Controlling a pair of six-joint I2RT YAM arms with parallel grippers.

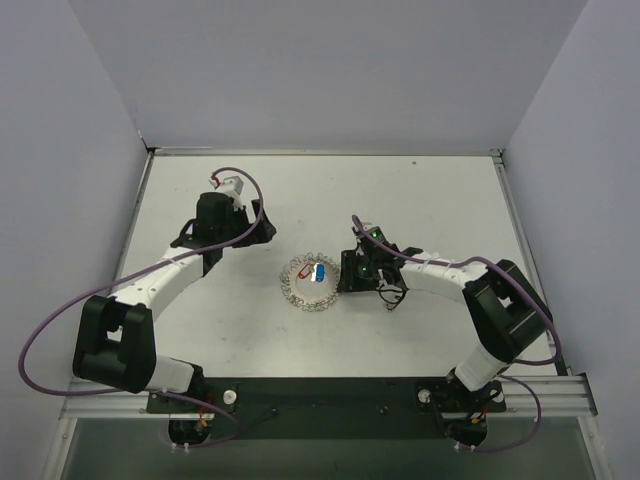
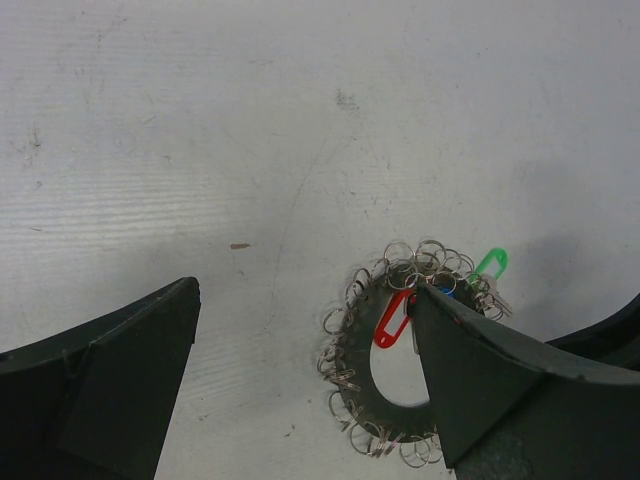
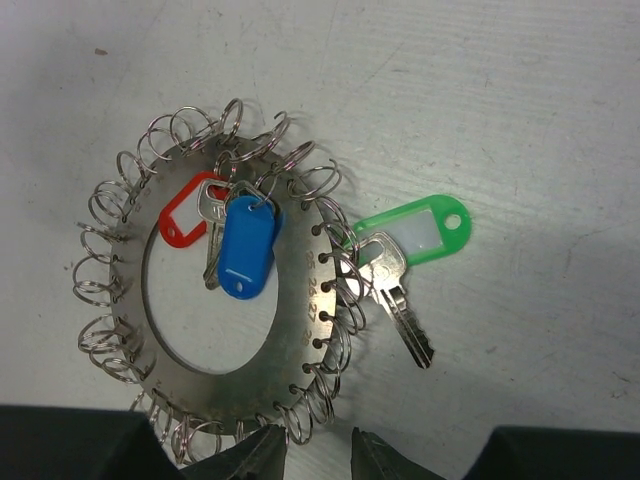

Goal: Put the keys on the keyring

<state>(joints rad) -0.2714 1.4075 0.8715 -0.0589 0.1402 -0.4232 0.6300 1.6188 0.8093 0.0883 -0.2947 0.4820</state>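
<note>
- Table (image 1: 420,200): white, scuffed top, closed in by pale walls (image 1: 330,70) on its left, far and right edges. Broad bare surface lay on every side of the keyring.
- Left arm (image 1: 165,275): rose from its base at the near left. Forearm angled toward the far centre, wrist well apart from the keyring, to its left and beyond it.
- Right arm (image 1: 440,270): elbow set out near the right edge. Forearm ran leftward, ending just right of the keyring.
- Left gripper (image 2: 305,288): claw spread wide, bare table between its fingers (image 2: 100,390). One finger hid part of the keyring in the wrist view.
- Right gripper (image 3: 318,455): fingers drawn to a narrow gap with table showing through it, tips just beside the keyring's rim.
- Keyring (image 3: 303,300): flat metal annulus lying flat near the table's centre, its rim hung with many small split rings (image 3: 100,270).
- Red-tagged key (image 3: 182,215) and blue-tagged key (image 3: 245,250): side by side over the inner opening, hung from rings on the rim.
- Green-tagged key (image 3: 415,230): outside the rim, on the table, its head against the split rings. Whether it was threaded could not be told.
</note>
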